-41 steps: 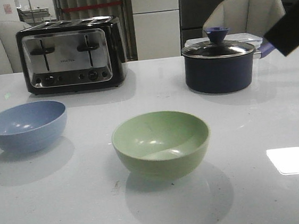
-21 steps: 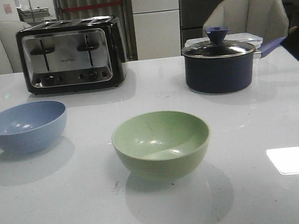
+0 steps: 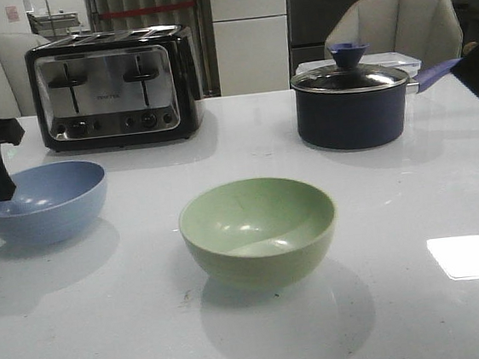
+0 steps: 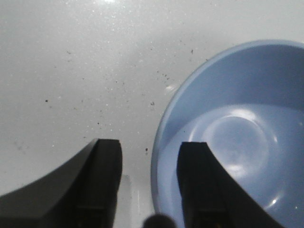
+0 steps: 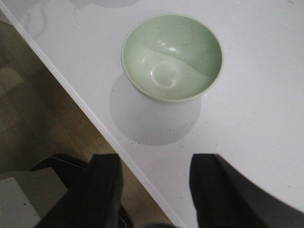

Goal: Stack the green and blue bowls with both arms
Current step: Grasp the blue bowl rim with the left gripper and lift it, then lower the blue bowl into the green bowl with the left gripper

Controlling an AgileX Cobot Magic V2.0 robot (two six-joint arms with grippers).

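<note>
- Left tool [image 4: 149, 183]: half open, straddling the blue bowl [image 3: 41, 202] rim at far left of the desk [image 3: 397, 214].
- Right tool [image 5: 154, 190]: released, to the right of the central green bowl [image 3: 259, 231].
- Risk: a shallow rim pinch could tip the blue bowl.

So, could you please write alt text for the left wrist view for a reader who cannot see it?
The left end effector is open, its two dark fingers straddling the near rim of an empty blue bowl, one finger outside and one over the inside. The bowl sits on a white, lightly speckled table.
</note>
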